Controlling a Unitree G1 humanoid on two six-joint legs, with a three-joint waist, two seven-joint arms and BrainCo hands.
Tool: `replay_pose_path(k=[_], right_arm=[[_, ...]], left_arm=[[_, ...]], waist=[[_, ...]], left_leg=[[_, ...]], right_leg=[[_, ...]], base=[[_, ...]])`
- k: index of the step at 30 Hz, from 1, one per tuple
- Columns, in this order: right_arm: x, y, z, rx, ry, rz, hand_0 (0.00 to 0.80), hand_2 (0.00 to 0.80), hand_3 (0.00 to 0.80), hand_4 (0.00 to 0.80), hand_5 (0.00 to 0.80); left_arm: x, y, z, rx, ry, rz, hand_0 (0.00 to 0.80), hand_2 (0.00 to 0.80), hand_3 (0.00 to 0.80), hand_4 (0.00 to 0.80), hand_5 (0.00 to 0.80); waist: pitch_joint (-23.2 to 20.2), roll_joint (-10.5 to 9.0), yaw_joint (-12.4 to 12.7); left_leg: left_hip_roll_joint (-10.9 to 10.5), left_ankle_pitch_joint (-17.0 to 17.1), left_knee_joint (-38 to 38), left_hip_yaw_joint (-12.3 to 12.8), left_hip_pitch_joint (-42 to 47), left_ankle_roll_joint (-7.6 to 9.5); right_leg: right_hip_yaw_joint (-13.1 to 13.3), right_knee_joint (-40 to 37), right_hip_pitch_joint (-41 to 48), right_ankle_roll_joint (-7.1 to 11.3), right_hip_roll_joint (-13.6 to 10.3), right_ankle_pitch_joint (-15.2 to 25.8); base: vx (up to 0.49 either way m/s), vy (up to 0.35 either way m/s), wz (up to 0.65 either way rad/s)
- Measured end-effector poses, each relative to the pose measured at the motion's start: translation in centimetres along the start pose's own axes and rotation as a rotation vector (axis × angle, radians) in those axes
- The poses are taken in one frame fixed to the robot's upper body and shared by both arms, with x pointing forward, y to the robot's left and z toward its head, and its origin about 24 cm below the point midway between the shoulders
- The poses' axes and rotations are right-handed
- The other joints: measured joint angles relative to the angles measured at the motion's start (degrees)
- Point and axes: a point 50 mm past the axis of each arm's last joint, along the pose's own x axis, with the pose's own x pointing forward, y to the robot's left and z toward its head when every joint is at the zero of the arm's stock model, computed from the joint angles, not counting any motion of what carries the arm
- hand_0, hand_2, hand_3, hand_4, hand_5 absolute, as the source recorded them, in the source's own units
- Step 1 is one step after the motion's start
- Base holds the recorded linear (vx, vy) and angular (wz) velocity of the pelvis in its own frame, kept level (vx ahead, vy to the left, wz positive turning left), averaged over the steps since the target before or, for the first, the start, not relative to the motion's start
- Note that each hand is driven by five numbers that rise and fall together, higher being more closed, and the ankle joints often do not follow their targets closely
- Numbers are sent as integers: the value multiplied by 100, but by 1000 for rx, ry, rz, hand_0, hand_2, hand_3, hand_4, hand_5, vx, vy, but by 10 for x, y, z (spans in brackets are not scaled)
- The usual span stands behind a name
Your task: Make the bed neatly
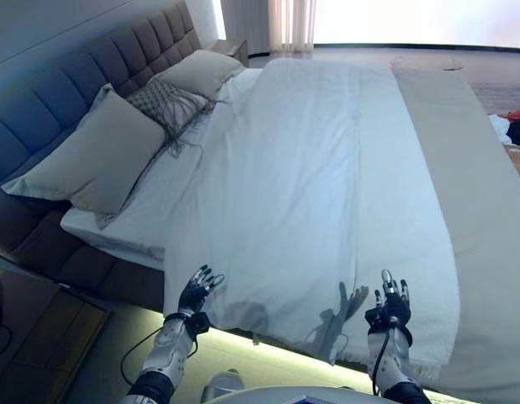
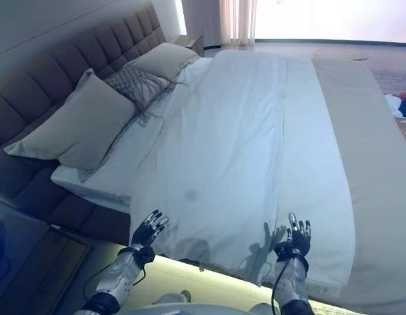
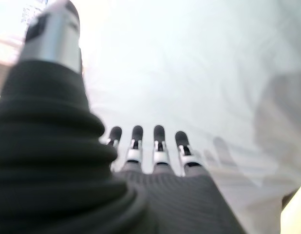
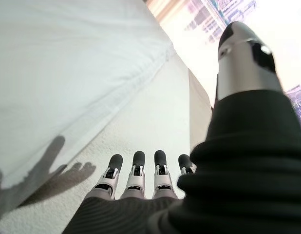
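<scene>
A white duvet (image 1: 319,177) lies spread over most of the bed, its near edge hanging over the side. A beige runner (image 1: 474,210) covers the foot end at the right. Two beige pillows (image 1: 96,156) (image 1: 201,71) and a fringed grey cushion (image 1: 167,105) rest against the tufted headboard (image 1: 66,84). My left hand (image 1: 197,290) hovers open at the duvet's near left corner, fingers straight, holding nothing. My right hand (image 1: 393,305) hovers open over the duvet's near right edge, beside the runner. In the wrist views both hands (image 3: 150,146) (image 4: 141,170) show straight fingers above the cloth.
A white sheet (image 1: 146,210) shows bare between the pillows and the duvet. A dark bedside table (image 1: 41,324) stands at the lower left. A lit strip (image 1: 268,345) runs under the bed's near side. Clothes (image 1: 512,126) lie on the floor at the far right.
</scene>
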Motion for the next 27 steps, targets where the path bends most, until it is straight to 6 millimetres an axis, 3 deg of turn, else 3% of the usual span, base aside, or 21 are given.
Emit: replay_pose_path(k=[3,11,20,27], right_arm=[[1,-6,-3,-3,12,-61,0,0,0,0,0],[2,-17,-8,1,34,-108,0,0,0,0,0],[3,3,-8,-23,57,86,0,0,0,0,0],[2,6,-9,-64,109,335,0,0,0,0,0]], left_arm=[[0,0,0,-10,8,-1,0,0,0,0,0],[2,-7,15,-3,-47,-26,0,0,0,0,0],[2,-8,22,3,-62,-16,0,0,0,0,0],[-6,9,21,5,-60,0,0,0,0,0,0]], waist=[[-24,-57,26],[-38,-154,103],[-41,-166,119],[-33,-184,120]], left_leg=[[-9,-5,-76,113,121,7],[-31,-15,-142,121,196,22],[-72,2,-217,114,211,-4],[-83,16,-214,132,214,-25]], right_leg=[[3,-150,138,31,4,57],[5,-562,382,54,91,240],[0,-790,569,125,105,291],[-4,-996,694,163,121,318]], base=[[-20,-58,-3],[5,-52,0],[1,-10,5],[-16,-17,7]])
